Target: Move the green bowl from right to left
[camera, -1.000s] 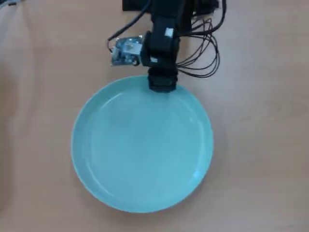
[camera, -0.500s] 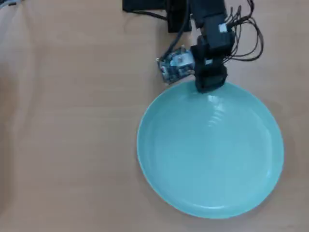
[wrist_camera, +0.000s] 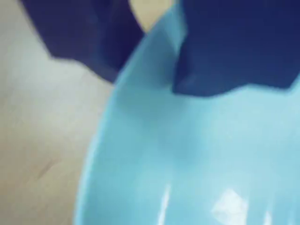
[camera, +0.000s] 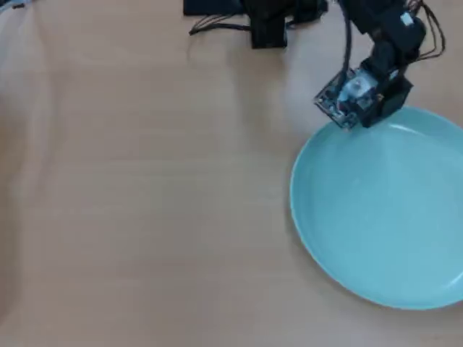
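one green bowl [camera: 376,217] fills the right side of my overhead view, sitting flat on the pale wooden surface [camera: 145,202]. its right edge runs out of the picture, so i see most of the disc but not all of it. the glaze is glossy and plain, with a low raised rim all the way round the part i can see.

my end effector [camera: 376,116] sits at the bowl's upper rim, toward the top right of the overhead view. the black arm comes down to it from the top edge, with a small circuit board [camera: 340,97] fixed on its left side and thin black wires [camera: 427,40] looping off behind it. a dark block of base hardware [camera: 268,22] rests at the top centre of the surface, with a cable trailing off to its left.

from the wrist view i get a close, blurred look. the bowl [wrist_camera: 187,164] fills the lower right, its rim curving up between two dark jaws. one jaw lies on the outer side of the rim at upper left, over the bare surface [wrist_camera: 37,140]; the other lies on the inner side at upper right, over the bowl's floor. so the end effector [wrist_camera: 157,70] is pinching the rim of the green bowl, one jaw on each face of it. bright glints show on the glaze near the bottom edge.
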Robot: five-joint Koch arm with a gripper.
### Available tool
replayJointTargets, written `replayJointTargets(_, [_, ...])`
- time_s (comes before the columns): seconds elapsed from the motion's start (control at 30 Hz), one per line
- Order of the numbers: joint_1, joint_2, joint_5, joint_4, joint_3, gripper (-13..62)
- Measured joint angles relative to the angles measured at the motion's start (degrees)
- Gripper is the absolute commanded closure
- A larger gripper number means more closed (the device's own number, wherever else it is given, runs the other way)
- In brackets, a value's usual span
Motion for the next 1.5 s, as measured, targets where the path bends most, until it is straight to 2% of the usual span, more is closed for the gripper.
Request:
replayJointTargets(0.53, [-13.5,-4.7,9.6,0.2,-7.0,56.4])
replayJointTargets(0.7, [-15.0,-7.5,9.7,0.5,-10.9,56.5])
replayJointTargets(1.5, [-16.3,-7.6,11.0,0.4,-11.0,55.5])
